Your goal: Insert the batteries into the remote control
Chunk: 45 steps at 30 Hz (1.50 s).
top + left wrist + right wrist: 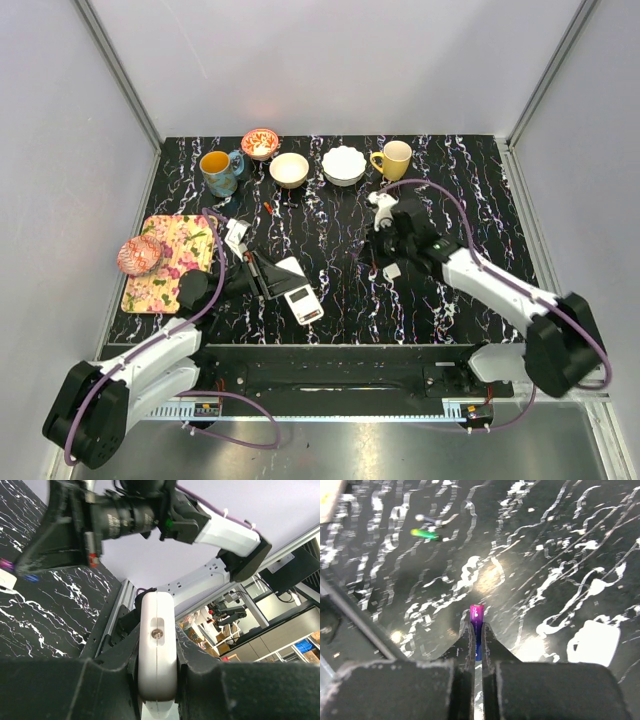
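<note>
Remote control [302, 293]: top view shows it at the front-centre of the black marbled table [450, 170], pale side up, one end at the left gripper [275, 280]. Jaw gap can't be read from this view. The right arm [480, 280] reaches in toward the table's middle, wrist pointing down. A small white piece [391, 271] lies on the table just beside its tip. Along the back edge stand a blue mug [218, 170], red patterned bowl [260, 142], cream bowl [289, 169], white scalloped bowl [343, 165] and yellow mug [393, 159]. At the left is a floral mat [175, 265] with a pink bowl [140, 255] on it.

Left wrist view: remote seen edge-on, white casing with a small recessed screw. Both fingers [200, 667] press against its two sides, the jaws set only as wide as the remote's thickness and closed firmly on it. The remote is lifted and tilted, with the right arm's black wrist above it in frame.

Right wrist view: the right gripper [476, 637] has its jaws almost together, pinching a slim magenta-and-purple battery [476, 616]. The magenta end sticks out past the fingertips. The table is below; whether the battery touches it can't be told. A green battery [425, 534] lies loose on the table, well apart.
</note>
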### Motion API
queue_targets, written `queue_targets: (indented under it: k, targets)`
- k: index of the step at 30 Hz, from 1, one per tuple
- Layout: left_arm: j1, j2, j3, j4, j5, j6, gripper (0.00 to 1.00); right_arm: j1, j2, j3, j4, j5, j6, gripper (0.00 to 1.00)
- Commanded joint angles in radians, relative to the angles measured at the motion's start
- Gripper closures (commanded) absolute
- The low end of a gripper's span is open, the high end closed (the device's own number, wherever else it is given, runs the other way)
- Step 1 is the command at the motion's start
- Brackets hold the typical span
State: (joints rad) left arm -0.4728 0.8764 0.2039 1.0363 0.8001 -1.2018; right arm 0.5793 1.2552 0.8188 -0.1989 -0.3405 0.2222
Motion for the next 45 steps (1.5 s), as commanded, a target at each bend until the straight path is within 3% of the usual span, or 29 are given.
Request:
queue_targets:
  k: [1, 9, 20, 26, 38, 45]
  targets:
    - [0.003, -0.027, -0.004, 0.013, -0.013, 0.03, 1.0, 0.014, 0.189, 0.15, -0.151, 0.164, -0.141, 1.0]
    - [0.005, -0.074, -0.021, -0.027, -0.004, 0.028, 1.0, 0.04, 0.485, 0.322, -0.178, 0.228, -0.205, 1.0]
    - [0.003, -0.151, -0.024, -0.122, -0.018, 0.07, 1.0, 0.056, 0.618, 0.43, -0.177, 0.253, -0.409, 1.0]
    - [0.003, -0.154, -0.024, -0.128, -0.012, 0.071, 1.0, 0.056, 0.682, 0.444, -0.215, 0.275, -0.396, 0.81]
    - [0.003, -0.152, -0.026, -0.137, -0.013, 0.074, 1.0, 0.056, 0.673, 0.468, -0.226, 0.331, -0.319, 0.58]
    - [0.003, -0.163, -0.028, -0.148, -0.016, 0.071, 1.0, 0.056, 0.596, 0.471, -0.197, 0.417, -0.152, 0.49]
